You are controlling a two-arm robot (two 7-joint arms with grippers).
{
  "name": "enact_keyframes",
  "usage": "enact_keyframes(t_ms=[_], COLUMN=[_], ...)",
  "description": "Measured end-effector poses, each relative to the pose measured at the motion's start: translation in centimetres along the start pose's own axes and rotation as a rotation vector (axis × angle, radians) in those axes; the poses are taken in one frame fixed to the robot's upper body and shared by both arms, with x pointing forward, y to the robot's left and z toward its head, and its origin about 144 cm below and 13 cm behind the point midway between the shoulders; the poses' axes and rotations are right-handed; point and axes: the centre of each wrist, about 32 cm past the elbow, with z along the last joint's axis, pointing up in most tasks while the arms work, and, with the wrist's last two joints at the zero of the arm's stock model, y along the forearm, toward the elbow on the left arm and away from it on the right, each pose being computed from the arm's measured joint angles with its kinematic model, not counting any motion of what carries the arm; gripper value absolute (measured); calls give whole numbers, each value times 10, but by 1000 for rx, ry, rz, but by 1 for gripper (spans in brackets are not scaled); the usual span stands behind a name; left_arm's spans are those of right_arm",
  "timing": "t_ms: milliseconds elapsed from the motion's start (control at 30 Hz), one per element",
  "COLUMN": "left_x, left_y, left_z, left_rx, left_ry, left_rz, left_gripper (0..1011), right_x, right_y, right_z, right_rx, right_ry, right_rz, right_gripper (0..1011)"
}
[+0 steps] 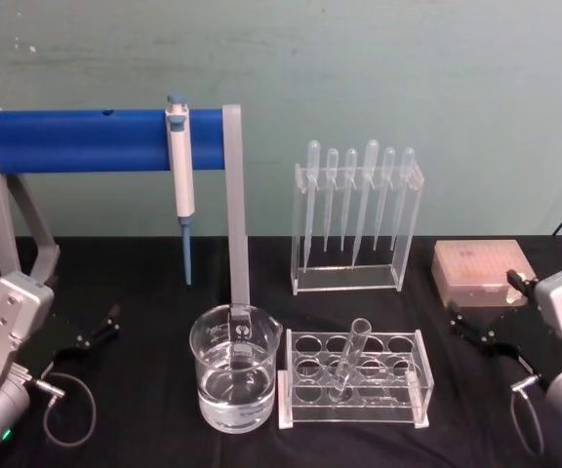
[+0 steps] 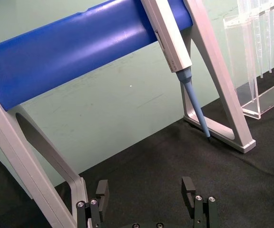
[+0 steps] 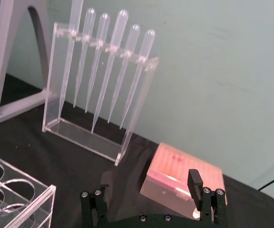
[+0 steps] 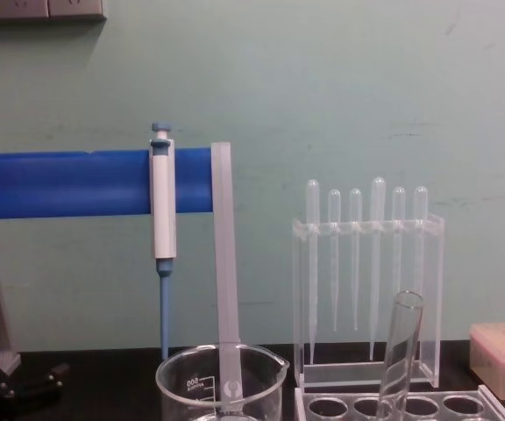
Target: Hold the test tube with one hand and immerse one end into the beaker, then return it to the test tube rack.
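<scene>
The test tube (image 1: 351,354) leans tilted in a clear rack (image 1: 410,385) at centre front, open rimmed end up; it also rises in the chest view (image 4: 400,349). Just left of the rack stands the beaker (image 1: 235,369), holding clear liquid, with its rim showing in the chest view (image 4: 222,379). My left gripper (image 1: 100,327) rests low at the left, well apart from the beaker, and its fingers (image 2: 102,190) stand open around nothing. At the right, my right gripper (image 1: 471,327) is open too, empty, beside the rack, with one finger (image 3: 194,179) in front of the pink box.
A blue-barred stand (image 1: 96,139) carries a white-and-blue pipettor (image 1: 180,175) behind the beaker. A clear holder with several plastic pipettes (image 1: 357,219) stands at the back centre. A pink tip box (image 1: 483,271) sits at the back right. Black cloth covers the table.
</scene>
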Motion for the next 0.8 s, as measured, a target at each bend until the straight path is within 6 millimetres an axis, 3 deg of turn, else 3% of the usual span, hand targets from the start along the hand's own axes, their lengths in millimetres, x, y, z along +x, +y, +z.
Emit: enact_keyframes(t_ms=[200,533,800], left_x=[0,0,0], left_y=[0,0,0], left_z=[0,0,0], left_rx=[0,0,0], left_ry=[0,0,0], left_rz=[0,0,0], left_gripper=[1000,1000,1000], right_x=[7,32,48], right_y=[-10,-44,-53], right_z=[3,8,7], right_rx=[44,127,143], right_ry=[26,134,148], right_rz=[34,323,529], right_gripper=[1003,1003,1003])
